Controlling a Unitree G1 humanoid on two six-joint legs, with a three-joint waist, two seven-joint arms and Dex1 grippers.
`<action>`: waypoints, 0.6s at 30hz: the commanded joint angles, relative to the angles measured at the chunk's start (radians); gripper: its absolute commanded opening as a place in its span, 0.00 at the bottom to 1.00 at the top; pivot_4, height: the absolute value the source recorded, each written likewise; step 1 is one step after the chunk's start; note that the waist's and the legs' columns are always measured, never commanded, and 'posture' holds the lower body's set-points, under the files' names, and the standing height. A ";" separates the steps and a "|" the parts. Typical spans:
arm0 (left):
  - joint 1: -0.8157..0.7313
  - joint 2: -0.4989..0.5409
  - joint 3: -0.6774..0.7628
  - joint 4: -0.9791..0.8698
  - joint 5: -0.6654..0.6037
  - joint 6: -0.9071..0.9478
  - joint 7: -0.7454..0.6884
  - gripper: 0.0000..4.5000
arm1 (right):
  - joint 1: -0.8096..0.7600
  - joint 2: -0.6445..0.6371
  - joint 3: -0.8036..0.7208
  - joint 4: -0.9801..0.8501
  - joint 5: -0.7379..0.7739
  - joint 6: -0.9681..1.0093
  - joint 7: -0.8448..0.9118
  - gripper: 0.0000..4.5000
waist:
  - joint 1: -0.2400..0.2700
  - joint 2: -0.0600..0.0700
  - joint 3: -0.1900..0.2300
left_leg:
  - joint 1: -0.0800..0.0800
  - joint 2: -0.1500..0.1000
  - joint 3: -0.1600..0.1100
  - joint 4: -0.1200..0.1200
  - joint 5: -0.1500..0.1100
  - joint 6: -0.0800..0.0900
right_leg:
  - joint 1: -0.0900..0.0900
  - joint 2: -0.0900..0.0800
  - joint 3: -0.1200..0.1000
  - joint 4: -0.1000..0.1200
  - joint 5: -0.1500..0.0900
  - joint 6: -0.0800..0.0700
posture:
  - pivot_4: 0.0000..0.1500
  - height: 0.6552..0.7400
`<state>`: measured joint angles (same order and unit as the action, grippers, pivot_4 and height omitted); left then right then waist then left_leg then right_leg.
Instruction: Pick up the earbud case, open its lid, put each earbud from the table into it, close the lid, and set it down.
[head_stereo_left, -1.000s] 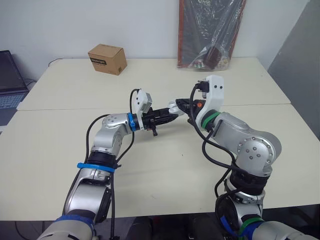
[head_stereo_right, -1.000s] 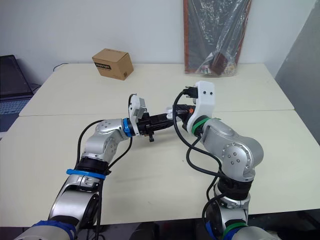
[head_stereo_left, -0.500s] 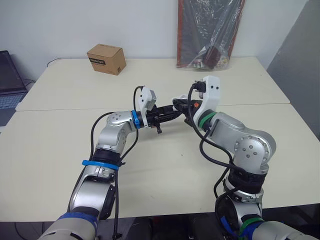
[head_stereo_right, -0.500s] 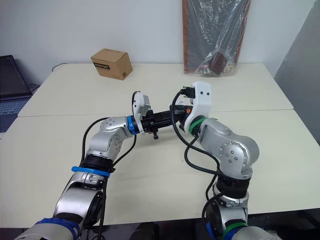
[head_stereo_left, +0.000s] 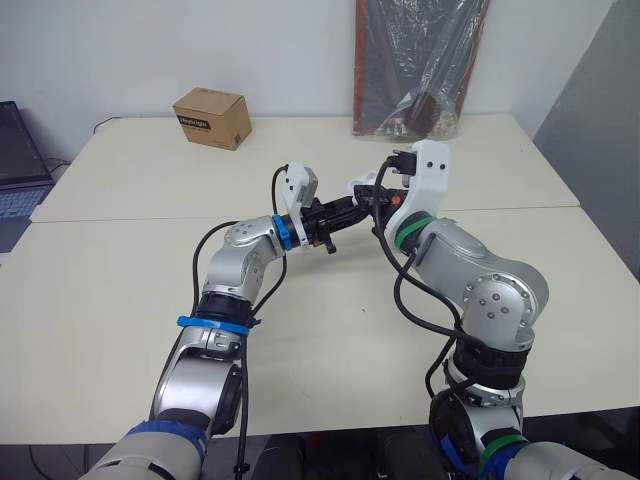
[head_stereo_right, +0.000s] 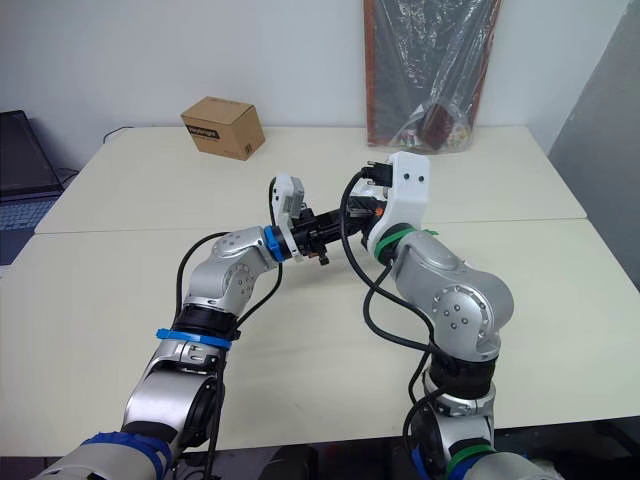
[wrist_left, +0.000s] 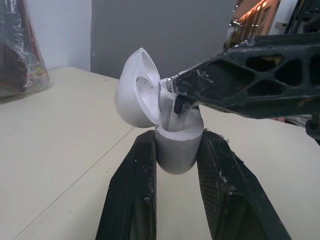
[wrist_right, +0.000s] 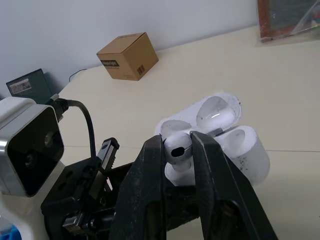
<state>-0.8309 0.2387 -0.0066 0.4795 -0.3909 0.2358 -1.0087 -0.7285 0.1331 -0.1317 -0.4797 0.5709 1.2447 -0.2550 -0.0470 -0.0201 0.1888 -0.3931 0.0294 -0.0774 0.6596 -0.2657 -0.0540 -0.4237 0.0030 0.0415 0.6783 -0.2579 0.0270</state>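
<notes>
My left gripper (wrist_left: 177, 137) is shut on the rounded body of the white earbud case (wrist_left: 176, 145), holding it in the air above the table. The lid (wrist_left: 136, 89) stands open, hinged back. My right gripper (wrist_right: 177, 146) is shut on a white earbud (wrist_right: 178, 144) directly over the case's (wrist_right: 240, 150) opening, and the earbud's stem (wrist_left: 175, 116) reaches down into it. In the left eye view both grippers meet above the table's middle, left gripper (head_stereo_left: 340, 211) and right gripper (head_stereo_left: 372, 196), with the case (head_stereo_left: 356, 187) between them.
A cardboard box (head_stereo_left: 212, 118) sits at the far left of the table. A black plastic-wrapped panel (head_stereo_left: 420, 65) leans on the wall at the back. A laptop (head_stereo_left: 20, 160) is at the left edge. A seam (head_stereo_left: 140, 219) runs across between two tabletops.
The left gripper has moved slightly, the case still in it. The right gripper has stayed at the case's opening with the earbud.
</notes>
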 joint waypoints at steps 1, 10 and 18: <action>-0.052 -0.004 0.056 -0.088 -0.029 -0.048 0.040 0.17 | 0.014 0.065 0.010 -0.009 -0.001 0.034 -0.022 0.08 | 0.000 0.000 0.000 | 0.000 0.000 0.000 0.000 0.000 0.000 | 0.000 0.000 0.000 0.000 0.000 0.000 | 1.00 1.00; -0.031 -0.002 0.037 -0.154 -0.031 -0.059 0.019 0.17 | 0.013 0.060 0.019 -0.001 -0.004 0.039 -0.027 0.08 | 0.000 0.000 0.000 | 0.000 0.000 0.000 0.000 0.000 0.000 | 0.000 0.000 0.000 0.000 0.000 0.000 | 1.00 1.00; -0.012 -0.003 0.030 -0.174 -0.036 -0.049 0.009 0.17 | 0.014 0.030 0.045 -0.010 -0.028 0.002 -0.019 0.53 | 0.000 0.000 0.000 | 0.000 0.000 0.000 0.000 0.000 0.000 | 0.000 0.000 0.000 0.000 0.000 0.000 | 1.00 1.00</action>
<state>-0.8153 0.2408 -0.0062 0.4151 -0.3843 0.2298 -0.9830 -0.7285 0.1320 -0.0877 -0.5161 0.5698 1.2422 -0.2636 -0.0472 -0.0201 0.1888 -0.3935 0.0294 -0.0774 0.6595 -0.2657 -0.0540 -0.4238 0.0030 0.0414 0.6779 -0.2581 0.0273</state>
